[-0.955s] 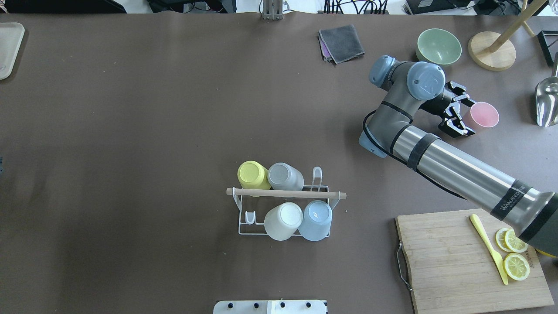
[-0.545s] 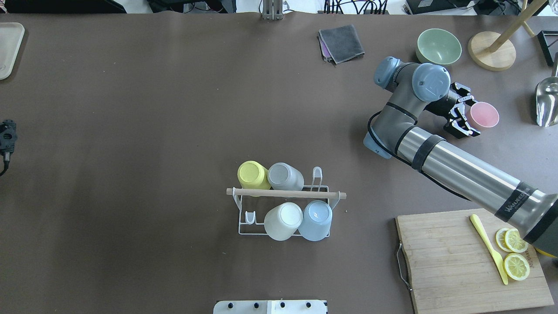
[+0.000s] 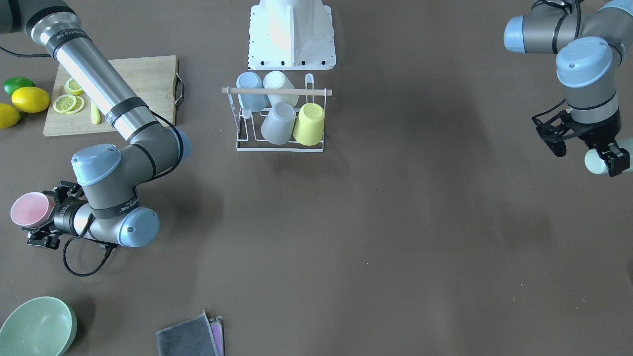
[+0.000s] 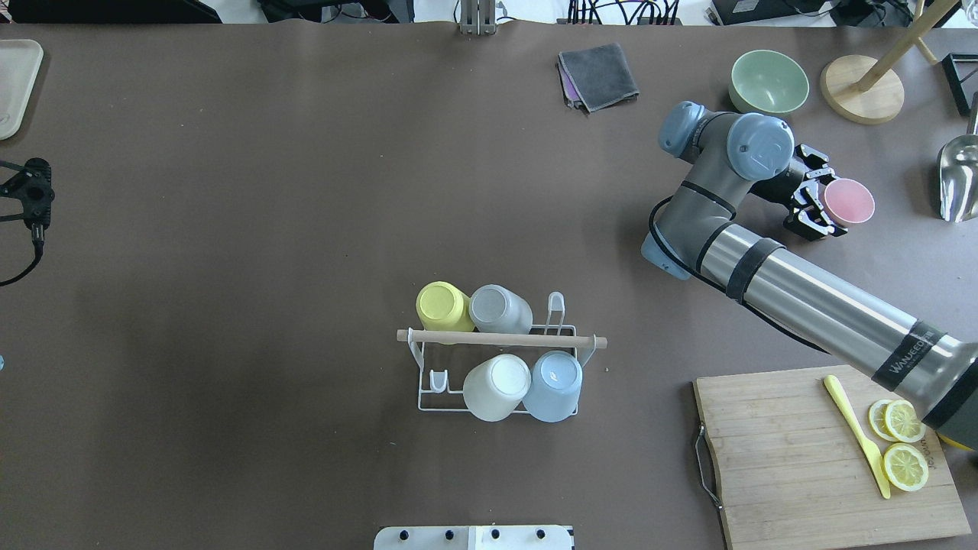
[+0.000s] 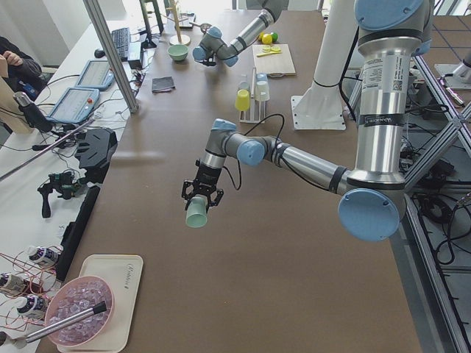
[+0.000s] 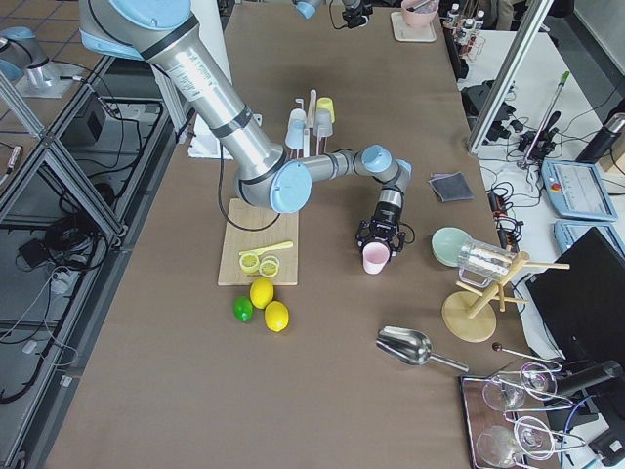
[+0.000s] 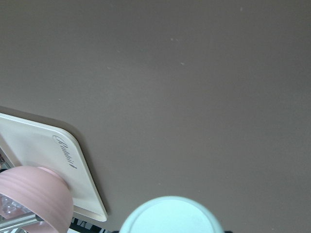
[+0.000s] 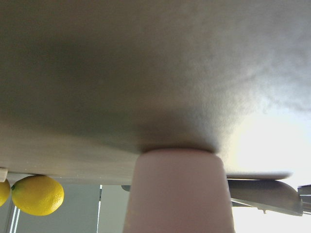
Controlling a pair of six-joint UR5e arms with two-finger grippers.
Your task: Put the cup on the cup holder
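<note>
The cup holder (image 4: 500, 341), a white wire rack with a wooden rod, stands mid-table and also shows in the front view (image 3: 277, 92). It carries several upturned cups: yellow, grey, white and blue. A pink cup (image 4: 850, 202) stands upright on the table at the far right. My right gripper (image 4: 829, 198) is open, with a finger on each side of the pink cup (image 3: 30, 208). My left gripper (image 3: 606, 158) is shut on a pale mint cup (image 3: 592, 163) and holds it above the table's left end (image 5: 196, 214).
A green bowl (image 4: 769, 81), a grey cloth (image 4: 598, 75), a wooden stand (image 4: 862, 89) and a metal scoop (image 4: 959, 179) lie around the right gripper. A cutting board (image 4: 795, 458) with lemon slices is at the front right. A tray (image 7: 39, 155) is at the left end.
My right gripper has slid further towards the pink cup, which has stayed put. My left gripper has risen and moved away from the robot.
</note>
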